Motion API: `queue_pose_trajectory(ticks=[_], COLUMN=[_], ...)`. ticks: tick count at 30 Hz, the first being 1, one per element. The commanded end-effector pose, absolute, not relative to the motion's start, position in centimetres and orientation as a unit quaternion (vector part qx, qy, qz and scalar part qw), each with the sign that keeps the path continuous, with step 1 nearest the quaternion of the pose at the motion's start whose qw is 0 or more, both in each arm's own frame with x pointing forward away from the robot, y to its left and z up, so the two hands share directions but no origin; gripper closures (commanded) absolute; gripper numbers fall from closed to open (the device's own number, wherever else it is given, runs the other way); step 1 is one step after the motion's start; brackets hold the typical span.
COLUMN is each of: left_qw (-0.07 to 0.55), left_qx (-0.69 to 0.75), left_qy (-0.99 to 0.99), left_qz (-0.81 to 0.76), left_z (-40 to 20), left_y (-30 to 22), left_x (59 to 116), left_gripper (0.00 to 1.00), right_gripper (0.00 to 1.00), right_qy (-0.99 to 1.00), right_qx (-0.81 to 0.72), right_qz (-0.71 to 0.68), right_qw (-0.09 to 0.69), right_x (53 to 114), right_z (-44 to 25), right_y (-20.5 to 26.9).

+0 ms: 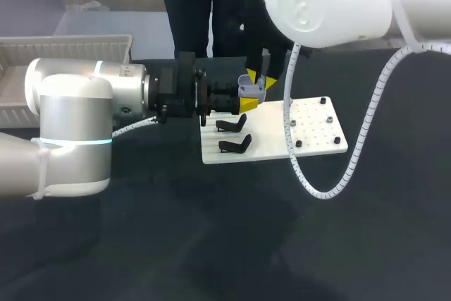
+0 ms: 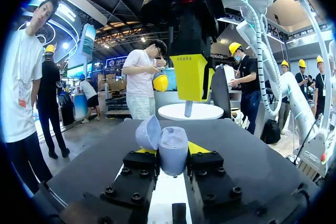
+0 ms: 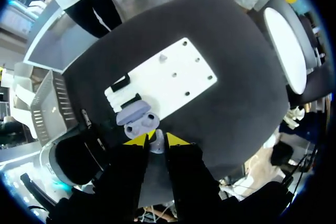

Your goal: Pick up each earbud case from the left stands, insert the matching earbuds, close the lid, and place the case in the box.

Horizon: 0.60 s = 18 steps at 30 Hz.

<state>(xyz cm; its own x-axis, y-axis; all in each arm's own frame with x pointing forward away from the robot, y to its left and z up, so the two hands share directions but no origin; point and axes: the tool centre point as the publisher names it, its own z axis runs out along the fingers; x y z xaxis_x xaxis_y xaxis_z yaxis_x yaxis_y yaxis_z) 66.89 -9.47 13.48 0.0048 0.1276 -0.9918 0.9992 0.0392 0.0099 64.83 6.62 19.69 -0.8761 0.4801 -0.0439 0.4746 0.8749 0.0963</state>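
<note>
Case (image 2: 173,153): pinched low on its body between the left jaws, one yellow tip on each side, and held in the air over the edge of the white board (image 1: 310,126), just beyond the two black stands (image 1: 232,125), both of them bare. Sits mouth up, with the lid (image 2: 148,132) swung open and leaning off to one side, so the case opens toward the right arm above it. Seems to have its long axis level along the jaws, rounded bottom down, though the lower end hides behind the jaw blocks. Right jaws: nearly together, nipping a pale earbud (image 3: 156,142) that hangs stem down just above the open mouth, apparently not touching it. Looks like the insertion step, with closing and boxing not yet done. Calls next for a short, straight drop of the earbud into its socket, lined up over the mouth and kept off the raised lid, while the left jaws hold the case steady; then release, and a push on the lid to shut it. Leaves afterward the carry across the bench (image 1: 211,244) to the white box (image 1: 70,51) at the far left.
</note>
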Motion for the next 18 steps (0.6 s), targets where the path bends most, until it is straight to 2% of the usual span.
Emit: queue_pose_trajectory(ticks=[1, 18], left_qw=[0.483, 0.483], left_qx=[0.521, 0.521], left_qy=[0.537, 0.537], left_qz=[-0.454, -0.454], left_z=[13.4, 13.4], left_y=[-9.5, -9.5], left_x=[66.8, 66.8], left_gripper=[1.0, 1.0], right_gripper=[1.0, 1.0], right_qy=[0.968, 0.973], right_qx=[0.245, 0.227], right_qz=[0.038, 0.037], right_qw=[0.03, 0.025], right_x=[65.6, 66.7], right_z=[19.8, 19.1], right_y=[6.9, 7.0])
